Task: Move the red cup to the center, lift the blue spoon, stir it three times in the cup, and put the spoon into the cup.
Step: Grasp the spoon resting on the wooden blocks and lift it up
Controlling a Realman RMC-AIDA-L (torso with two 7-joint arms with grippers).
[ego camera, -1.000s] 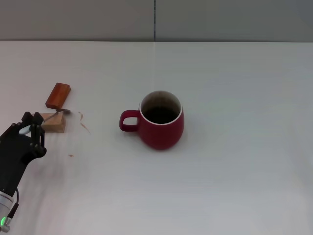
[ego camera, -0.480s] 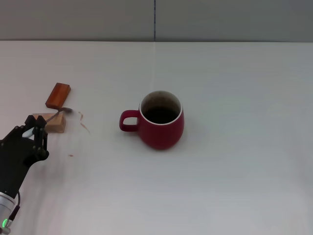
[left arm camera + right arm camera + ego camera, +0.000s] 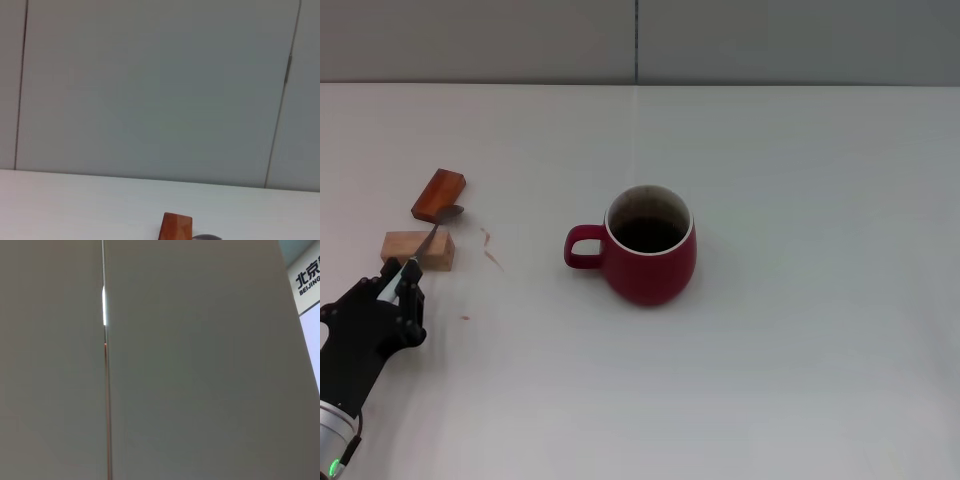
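You look low across the white table (image 3: 75,200) toward a grey panelled wall (image 3: 150,85); dark seams run down the wall near both sides; a reddish-brown wooden block (image 3: 175,227) sits at the picture's lower edge, its end face toward you; just beside it the grey spoon (image 3: 206,237) bowl peeks in, cut off by the edge; whether they touch you cannot tell.

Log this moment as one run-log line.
left gripper: shut on pale-blue-handled metal spoon, low over the table beside tan wooden block | dark red ceramic mug: upright mid-table, handle toward the robot's left | right gripper: out of view
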